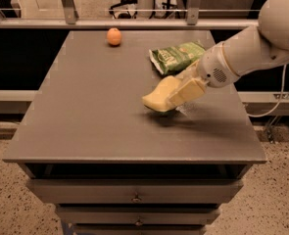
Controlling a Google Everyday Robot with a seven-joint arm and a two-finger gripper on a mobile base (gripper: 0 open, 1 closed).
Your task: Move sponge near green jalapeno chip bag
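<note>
The pale yellow sponge hangs tilted a little above the grey table top, right of centre. My gripper comes in from the right and is shut on the sponge's right end. The green jalapeno chip bag lies flat on the table just behind the sponge, a short gap away. The white arm partly covers the bag's right edge.
A small round orange fruit sits at the back of the table, left of the bag. The table is a cabinet with drawers below its front edge. A railing runs behind it.
</note>
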